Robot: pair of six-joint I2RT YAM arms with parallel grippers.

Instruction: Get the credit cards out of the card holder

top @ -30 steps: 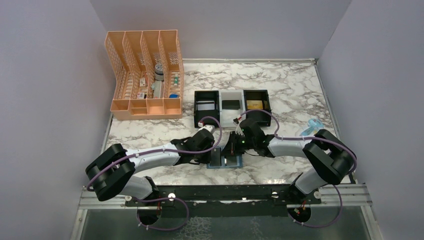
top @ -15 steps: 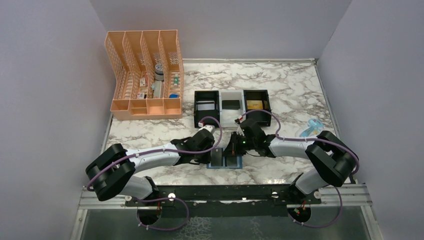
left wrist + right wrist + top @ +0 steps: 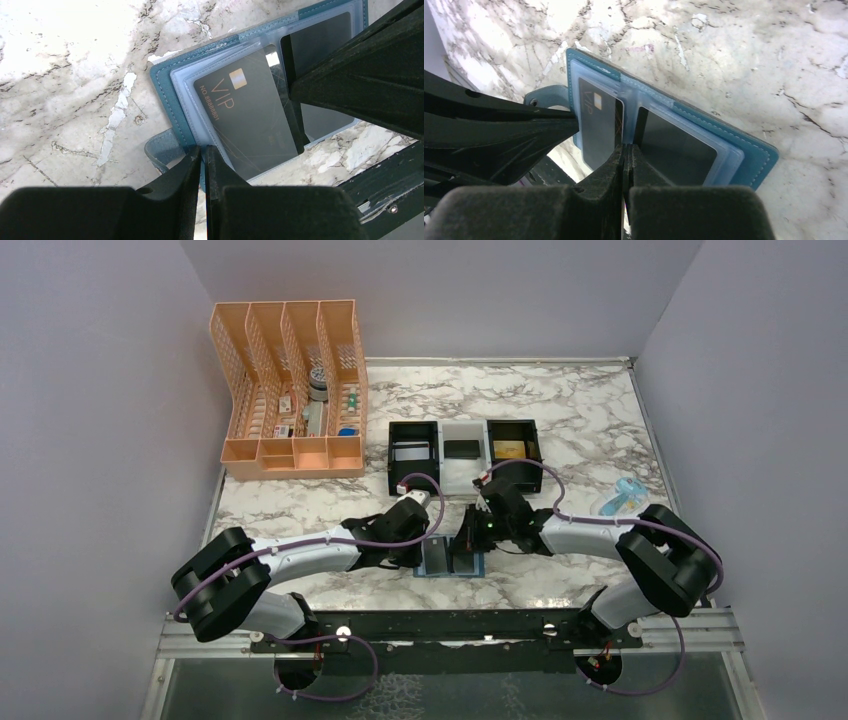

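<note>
Gold "VIP" and a line starting "NO." mark the black card (image 3: 250, 120). It is sleeved in clear plastic inside the stitched teal card holder (image 3: 162, 92), which lies open by the near edge of the marble counter (image 3: 774, 75). The left hand (image 3: 203, 152), almost closed, pinches the holder's cover edge. The right hand (image 3: 624, 150) is fully closed at the central fold; I cannot tell if it grips anything.

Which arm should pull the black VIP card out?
Probably right: the right gripper sits shut at the edge of the black VIP card, while the left gripper pinches the teal-blue wallet.
</note>
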